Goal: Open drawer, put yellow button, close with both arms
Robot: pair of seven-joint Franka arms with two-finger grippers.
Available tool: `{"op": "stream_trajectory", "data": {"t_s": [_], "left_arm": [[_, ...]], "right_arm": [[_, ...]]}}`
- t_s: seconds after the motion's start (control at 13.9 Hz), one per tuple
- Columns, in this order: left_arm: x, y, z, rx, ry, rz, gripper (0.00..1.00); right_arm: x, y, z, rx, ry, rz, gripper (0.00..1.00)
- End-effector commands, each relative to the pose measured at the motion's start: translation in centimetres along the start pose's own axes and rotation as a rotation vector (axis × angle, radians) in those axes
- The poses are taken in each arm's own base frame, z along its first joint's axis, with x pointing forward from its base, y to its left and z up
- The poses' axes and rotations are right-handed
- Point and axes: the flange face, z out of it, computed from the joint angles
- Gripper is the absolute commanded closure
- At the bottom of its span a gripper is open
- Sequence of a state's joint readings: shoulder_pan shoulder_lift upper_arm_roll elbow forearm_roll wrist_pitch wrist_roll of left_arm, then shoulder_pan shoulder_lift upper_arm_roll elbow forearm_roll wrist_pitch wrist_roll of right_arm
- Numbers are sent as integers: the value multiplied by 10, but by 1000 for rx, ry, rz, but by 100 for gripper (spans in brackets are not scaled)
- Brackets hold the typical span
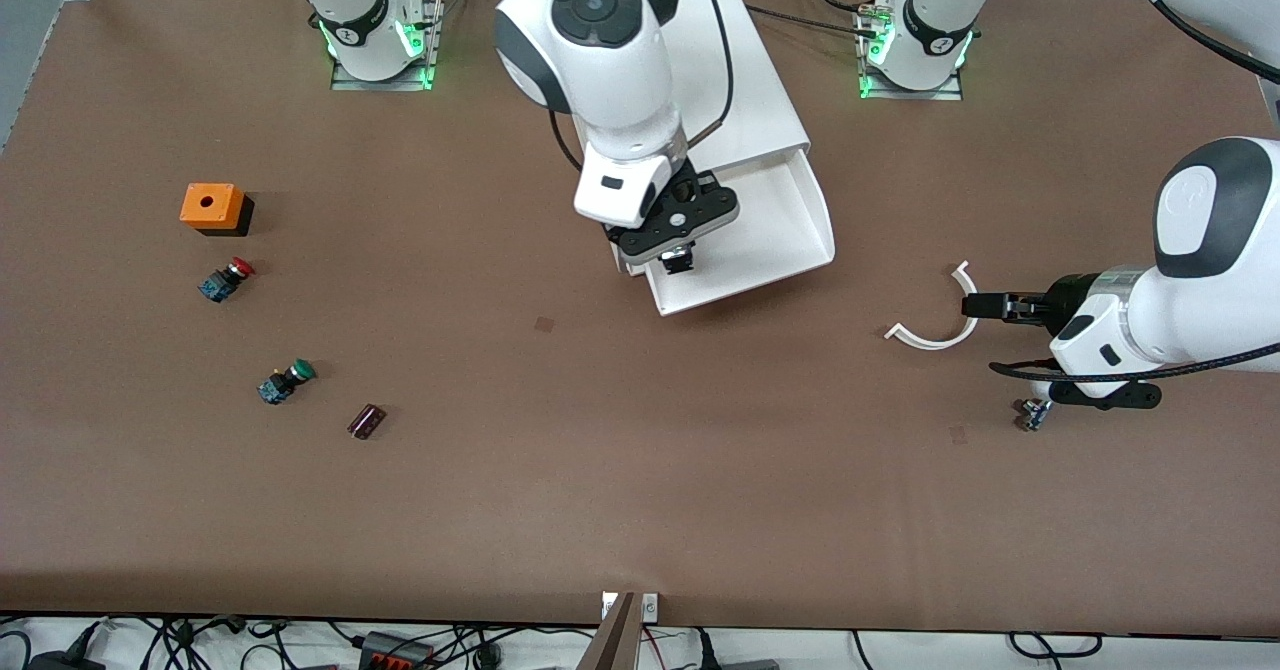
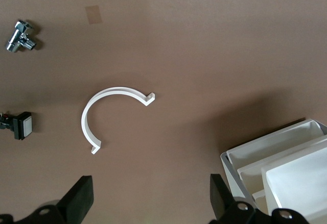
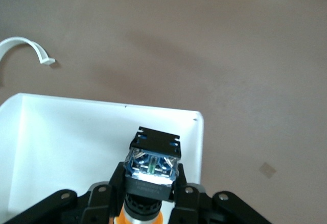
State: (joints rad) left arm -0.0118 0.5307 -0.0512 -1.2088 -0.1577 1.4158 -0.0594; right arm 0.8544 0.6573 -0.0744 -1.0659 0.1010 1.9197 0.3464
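Fingers of my right gripper (image 1: 678, 256) pinch the orange-capped yellow button (image 3: 152, 170) over the open white plastic drawer (image 1: 790, 225) (release comes next); my left gripper (image 1: 975, 305) waits, fingers spread, empty.

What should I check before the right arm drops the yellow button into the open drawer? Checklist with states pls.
1. Drawer pulled out of the cabinet: ok.
2. Yellow button held: ok, the right gripper has its jaws shut on the button's body, orange-yellow cap toward the wrist.
3. Button over the drawer: ok, the right wrist view shows the white tray floor under it.
4. Landing spot free: ok where the tray floor shows; the part under the gripper is hidden.
5. Left gripper out of the way: ok, jaws open, over the table beside the white curved clip, apart from the drawer.
6. Height of the button above the tray floor: cannot tell.
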Motion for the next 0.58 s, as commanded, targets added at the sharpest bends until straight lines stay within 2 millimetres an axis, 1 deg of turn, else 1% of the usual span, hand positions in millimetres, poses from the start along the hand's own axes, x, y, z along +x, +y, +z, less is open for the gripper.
{"op": "stream_trajectory", "data": {"t_s": [0.0,0.07,0.22,0.36,0.43,0.51], "left_arm": [[4,8,-1,30,5,-82,0],[3,9,-2,31,8,-104,0],[2,11,-3,31,8,-124,0],[1,12,2,34,-2,-164,0],[1,12,2,34,-2,-170,0],[1,13,3,34,-2,-169,0]], "right_arm": [[-1,-16,12,5,-4,-2,100],[-5,-24,16,13,-16,-13,100],[-6,-28,29,17,-20,-17,100],[-4,-31,39,24,-3,0,100],[-5,-36,42,27,2,2,100],[-6,-37,48,25,-3,1,100]]}}
